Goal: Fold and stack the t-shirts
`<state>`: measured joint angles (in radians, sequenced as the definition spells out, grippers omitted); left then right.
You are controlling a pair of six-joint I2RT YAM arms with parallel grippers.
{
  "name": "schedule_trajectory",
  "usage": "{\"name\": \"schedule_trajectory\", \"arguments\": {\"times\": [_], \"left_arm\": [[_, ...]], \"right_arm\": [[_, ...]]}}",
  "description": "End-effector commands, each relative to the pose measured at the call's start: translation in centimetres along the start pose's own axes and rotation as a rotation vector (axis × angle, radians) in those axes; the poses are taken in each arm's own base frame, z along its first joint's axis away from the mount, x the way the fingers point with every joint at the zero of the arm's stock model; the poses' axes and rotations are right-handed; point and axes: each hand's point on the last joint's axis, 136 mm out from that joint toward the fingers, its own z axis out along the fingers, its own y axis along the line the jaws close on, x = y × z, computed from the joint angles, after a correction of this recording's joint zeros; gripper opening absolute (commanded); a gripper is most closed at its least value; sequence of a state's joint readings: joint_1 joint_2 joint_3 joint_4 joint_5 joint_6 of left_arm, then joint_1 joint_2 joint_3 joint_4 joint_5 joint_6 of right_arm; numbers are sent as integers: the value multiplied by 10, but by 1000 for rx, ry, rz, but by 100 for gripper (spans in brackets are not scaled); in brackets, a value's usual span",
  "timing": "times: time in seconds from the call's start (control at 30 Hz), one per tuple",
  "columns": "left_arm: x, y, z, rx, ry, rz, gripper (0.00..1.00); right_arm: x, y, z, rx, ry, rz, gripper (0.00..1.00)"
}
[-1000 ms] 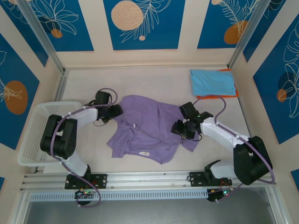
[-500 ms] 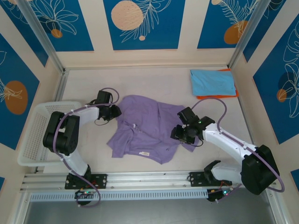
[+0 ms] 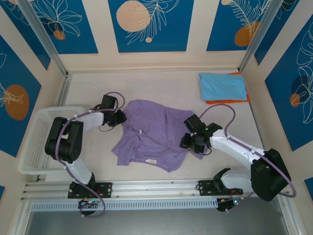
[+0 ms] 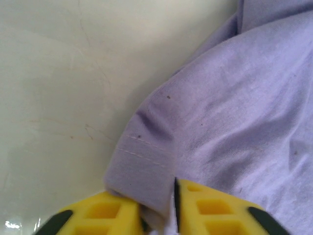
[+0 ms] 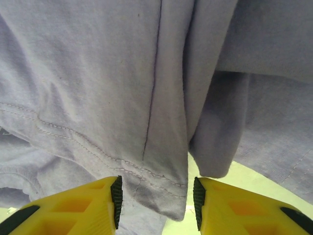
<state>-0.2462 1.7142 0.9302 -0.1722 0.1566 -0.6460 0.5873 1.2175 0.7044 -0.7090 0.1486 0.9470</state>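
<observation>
A lavender t-shirt (image 3: 154, 132) lies crumpled in the middle of the table. My left gripper (image 3: 121, 117) is at its upper left edge; in the left wrist view this gripper (image 4: 159, 215) is part open around a stitched hem of the lavender t-shirt (image 4: 234, 112). My right gripper (image 3: 189, 142) sits at the shirt's right side. In the right wrist view it (image 5: 156, 205) stands open, its yellow fingers (image 5: 93, 205) either side of a hanging hem of the lavender t-shirt (image 5: 112, 98). A folded light blue t-shirt (image 3: 222, 85) lies on an orange t-shirt (image 3: 229, 101) at the back right.
A white mesh basket (image 3: 41, 137) stands at the table's left edge, beside the left arm. Aluminium posts and patterned walls close in the back and sides. Bare tabletop (image 3: 161, 85) stretches behind the lavender shirt.
The left gripper has partly closed around the shirt's edge. The right gripper has slid a little towards the front onto the shirt's hem, and its jaws have narrowed slightly.
</observation>
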Motion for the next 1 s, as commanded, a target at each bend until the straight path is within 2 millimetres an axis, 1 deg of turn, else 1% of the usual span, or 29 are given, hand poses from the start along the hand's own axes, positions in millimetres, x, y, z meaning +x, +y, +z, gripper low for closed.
{"name": "schedule_trajectory", "arguments": {"times": [0.0, 0.13, 0.23, 0.3, 0.43, 0.57, 0.63, 0.73, 0.9, 0.97], "left_arm": [[-11, -11, -14, 30, -35, 28, 30], [-11, -11, -14, 30, -36, 29, 31], [-11, -12, -12, 35, -33, 29, 25], [-11, -12, -12, 35, -31, 29, 24], [-10, -13, -13, 34, -32, 33, 18], [-10, -14, -14, 34, -36, 40, 8], [-10, -15, -15, 33, -38, 45, 7], [-11, -17, -19, 31, -52, 54, 1], [-15, -25, -33, 29, -97, 92, 0], [-18, -32, -44, 40, -136, 116, 0]], "right_arm": [[7, -13, 2, 44, 10, 29, 45], [8, -12, 3, 33, 12, 33, 45], [10, -12, 5, 30, 23, 33, 43], [11, -12, 6, 31, 25, 34, 41], [11, -11, 6, 25, 25, 35, 33], [11, -10, 6, 21, 25, 37, 24], [12, -9, 6, 16, 28, 36, 20], [11, -8, 5, 9, 26, 34, 14], [9, -3, 1, -21, 12, 34, 1], [7, 5, -7, -66, -9, 25, 0]]}}
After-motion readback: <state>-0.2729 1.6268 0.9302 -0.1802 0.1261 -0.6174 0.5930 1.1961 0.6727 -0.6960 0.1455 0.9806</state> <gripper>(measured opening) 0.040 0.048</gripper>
